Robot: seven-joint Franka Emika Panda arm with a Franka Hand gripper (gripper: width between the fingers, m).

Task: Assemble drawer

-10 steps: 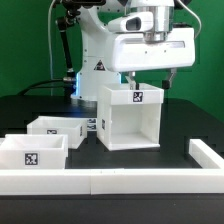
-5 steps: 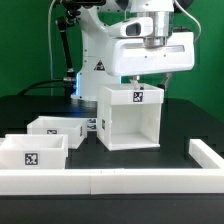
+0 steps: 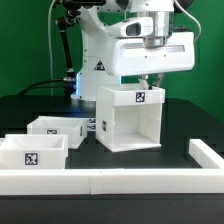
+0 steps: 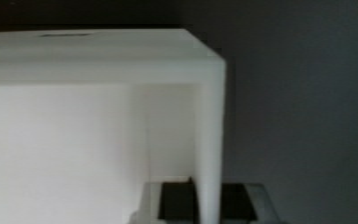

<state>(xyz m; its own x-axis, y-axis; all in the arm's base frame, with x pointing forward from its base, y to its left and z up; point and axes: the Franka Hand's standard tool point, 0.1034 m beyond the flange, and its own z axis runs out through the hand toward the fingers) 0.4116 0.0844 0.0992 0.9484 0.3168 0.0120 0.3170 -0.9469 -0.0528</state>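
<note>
The tall white drawer housing (image 3: pixel 128 120) stands upright mid-table with its open side facing the camera and a square tag on its top front edge. My gripper (image 3: pixel 150 84) is at the housing's top. In the wrist view one thin white wall of the housing (image 4: pixel 208 120) runs between my two dark fingers (image 4: pixel 176 200), which sit against it on both sides, so my gripper (image 4: pixel 210 202) is shut on that wall. Two shallow white trays (image 3: pixel 55 128) (image 3: pixel 32 152), each tagged, lie on the exterior view's left, apart from the housing.
A long low white rail (image 3: pixel 110 182) runs along the table's front and turns up at the exterior view's right (image 3: pixel 205 152). The robot base (image 3: pixel 95 50) stands behind the housing. A bit of the marker board (image 3: pixel 90 124) shows between the trays and the housing.
My hand has shifted a little lower over the housing. The fingers, earlier seen spread apart, now sit close together at the top wall. The housing has turned slightly.
</note>
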